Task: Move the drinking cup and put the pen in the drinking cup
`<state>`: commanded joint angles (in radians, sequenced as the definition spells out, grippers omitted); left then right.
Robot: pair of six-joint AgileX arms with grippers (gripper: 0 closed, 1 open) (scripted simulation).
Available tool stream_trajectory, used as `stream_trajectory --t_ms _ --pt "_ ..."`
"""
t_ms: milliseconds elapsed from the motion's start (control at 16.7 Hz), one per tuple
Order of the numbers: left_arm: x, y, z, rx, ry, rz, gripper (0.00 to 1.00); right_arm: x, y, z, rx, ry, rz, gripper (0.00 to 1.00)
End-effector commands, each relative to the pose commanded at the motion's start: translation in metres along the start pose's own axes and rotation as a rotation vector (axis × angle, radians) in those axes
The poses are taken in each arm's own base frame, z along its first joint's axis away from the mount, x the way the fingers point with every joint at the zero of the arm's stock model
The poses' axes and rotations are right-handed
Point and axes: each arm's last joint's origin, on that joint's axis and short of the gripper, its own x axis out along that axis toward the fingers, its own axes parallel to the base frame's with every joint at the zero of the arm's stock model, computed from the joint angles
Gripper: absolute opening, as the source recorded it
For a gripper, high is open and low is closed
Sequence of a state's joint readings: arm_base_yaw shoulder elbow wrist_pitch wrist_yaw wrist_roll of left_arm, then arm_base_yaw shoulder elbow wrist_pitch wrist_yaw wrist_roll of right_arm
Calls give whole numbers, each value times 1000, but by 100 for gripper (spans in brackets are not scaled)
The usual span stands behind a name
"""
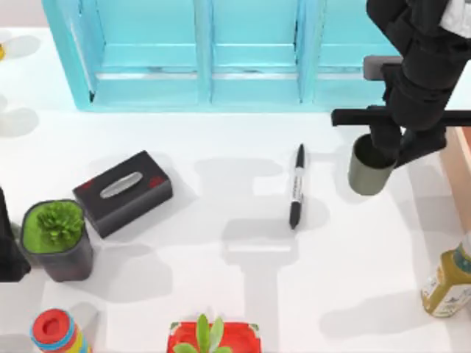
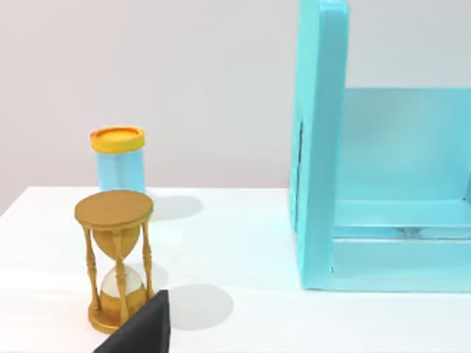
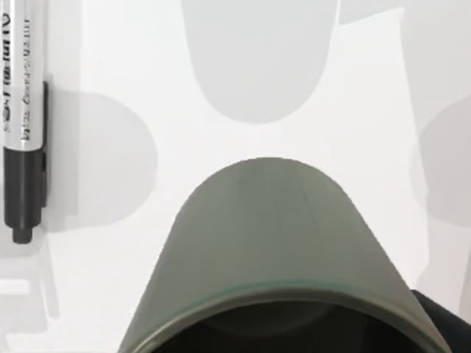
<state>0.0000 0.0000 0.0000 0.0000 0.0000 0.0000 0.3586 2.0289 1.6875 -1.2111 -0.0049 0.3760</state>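
Observation:
The olive-grey drinking cup (image 1: 366,175) stands upright at the right of the table, to the right of the pen. My right gripper (image 1: 385,149) comes down over its rim from above, shut on the cup's wall. In the right wrist view the drinking cup (image 3: 268,243) sits very close, its dark mouth at the frame's edge, with one dark fingertip (image 3: 445,327) beside it. The black pen (image 1: 296,186) with its white label band lies flat in the middle of the table; in that wrist view the pen (image 3: 26,118) lies to the left of the cup. My left arm (image 1: 7,246) is parked at the table's left edge.
A turquoise shelf unit (image 1: 213,55) spans the back. A black tissue box (image 1: 123,193) and a potted plant (image 1: 57,239) stand at the left, a red pot (image 1: 213,338) at the front, a bottle (image 1: 449,283) at the right. A golden hourglass (image 2: 114,257) stands near the left arm.

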Motion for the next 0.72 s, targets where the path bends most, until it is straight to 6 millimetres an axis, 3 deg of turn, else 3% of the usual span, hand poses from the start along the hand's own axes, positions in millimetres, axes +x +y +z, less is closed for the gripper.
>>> stream_trajectory --t_ms 120,540,720 --pt "0 0 0 0 0 0 100 2 -1 0 5 7 0 0" --pt "0 0 0 0 0 0 100 44 6 -1 0 0 0 0" --pt "0 0 0 0 0 0 100 45 6 -1 0 0 0 0"
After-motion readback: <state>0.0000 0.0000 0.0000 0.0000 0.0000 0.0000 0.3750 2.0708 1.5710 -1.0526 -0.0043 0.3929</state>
